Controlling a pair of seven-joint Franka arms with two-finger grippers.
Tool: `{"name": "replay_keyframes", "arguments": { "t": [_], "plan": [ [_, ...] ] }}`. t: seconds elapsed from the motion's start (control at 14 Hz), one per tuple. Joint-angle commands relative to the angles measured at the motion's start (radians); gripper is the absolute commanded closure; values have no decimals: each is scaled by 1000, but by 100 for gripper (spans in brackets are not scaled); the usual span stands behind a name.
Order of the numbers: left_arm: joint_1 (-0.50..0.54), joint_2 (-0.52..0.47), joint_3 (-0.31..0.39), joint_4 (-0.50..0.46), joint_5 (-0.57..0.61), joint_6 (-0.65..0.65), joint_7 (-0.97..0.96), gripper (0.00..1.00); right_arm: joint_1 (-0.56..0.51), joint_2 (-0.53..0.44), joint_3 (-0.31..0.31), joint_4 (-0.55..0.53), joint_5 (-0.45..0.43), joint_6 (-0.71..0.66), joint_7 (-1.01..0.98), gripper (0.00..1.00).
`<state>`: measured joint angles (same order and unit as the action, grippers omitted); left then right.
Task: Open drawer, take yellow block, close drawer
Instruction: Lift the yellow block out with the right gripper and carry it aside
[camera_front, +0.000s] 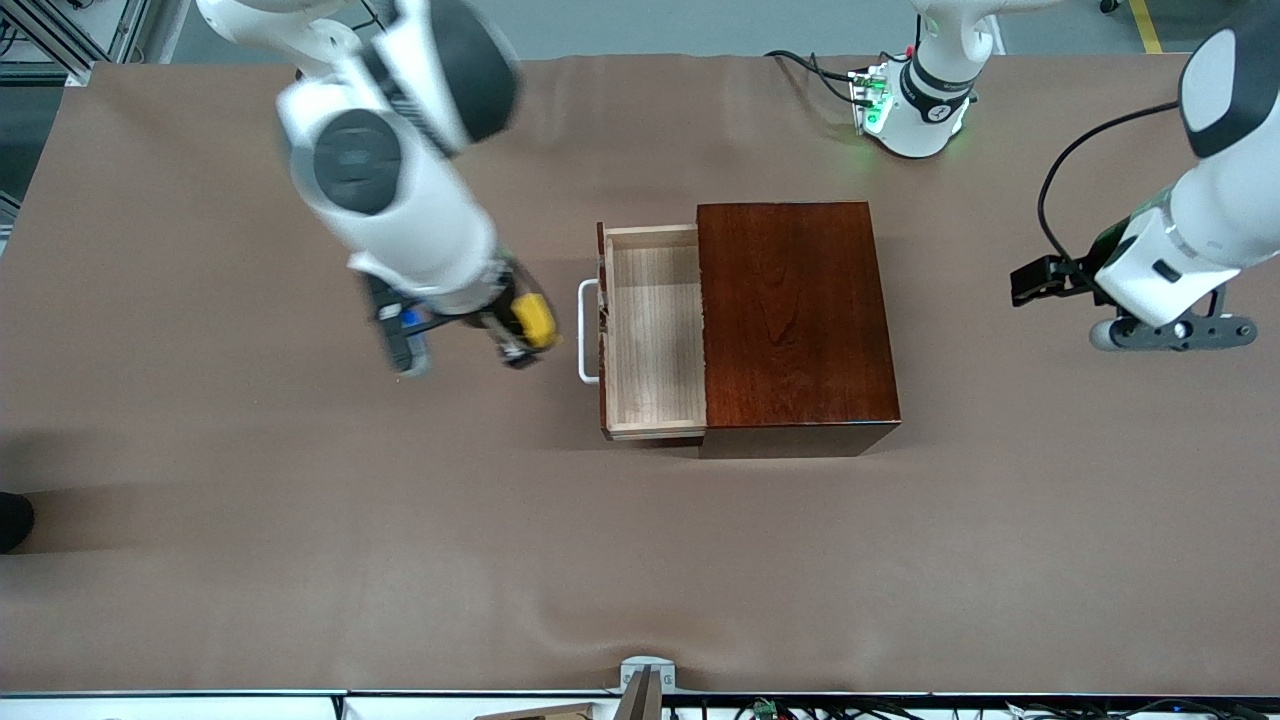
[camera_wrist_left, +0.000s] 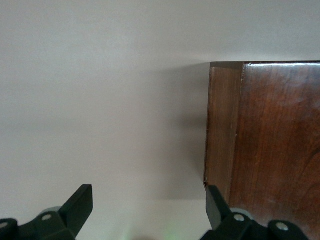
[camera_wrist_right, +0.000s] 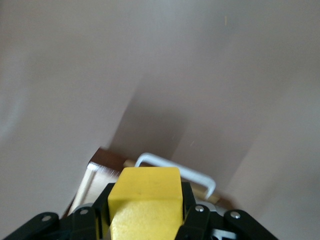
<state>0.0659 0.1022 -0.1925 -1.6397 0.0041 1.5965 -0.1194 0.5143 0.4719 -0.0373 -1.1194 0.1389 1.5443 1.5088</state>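
- Brown table (camera_front: 250, 520) is being occupied by the wooden box (camera_front: 795, 320), its drawer (camera_front: 655, 335) standing open.
- The yellow block (camera_front: 533, 320) is being held, clamped in the right gripper (camera_front: 525, 335), over the table beside the white handle (camera_front: 586, 332).
- In the left wrist view the left gripper (camera_wrist_left: 150, 210) fingers are being shown spread wide, beside the box; the left arm is waiting.

Readable text: none on any surface in the three views.
Wooden box (camera_front: 795, 320): plain glossy top, no label.
Yellow block (camera_wrist_right: 145, 205): plain faces, no marking.
Arm casings: marks too small to read.
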Motion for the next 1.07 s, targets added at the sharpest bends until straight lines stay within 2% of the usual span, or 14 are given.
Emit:
{"name": "replay_keyframes", "arguments": {
  "t": [0.0,0.21,0.36,0.57,0.85,1.0],
  "plan": [
    [2,31,-2,29,-26,7,-31,0,-104,-84,11,-97,-34,-33,-311,100],
    [9,33,1,24,-70,28,-92,0,-209,-202,11,-270,-119,5,-636,100],
    [12,30,-1,21,-75,30,-105,0,-305,-272,11,-385,-121,63,-848,100],
    [3,28,-4,-3,-113,53,-149,0,-423,-364,11,-592,-121,222,-1147,100],
    [-12,33,-42,-29,-138,105,-285,0,-549,-362,13,-775,-119,455,-1433,100],
    [-9,33,-42,-34,-138,111,-301,0,-566,-361,11,-880,-119,574,-1492,100]
  ]
}}
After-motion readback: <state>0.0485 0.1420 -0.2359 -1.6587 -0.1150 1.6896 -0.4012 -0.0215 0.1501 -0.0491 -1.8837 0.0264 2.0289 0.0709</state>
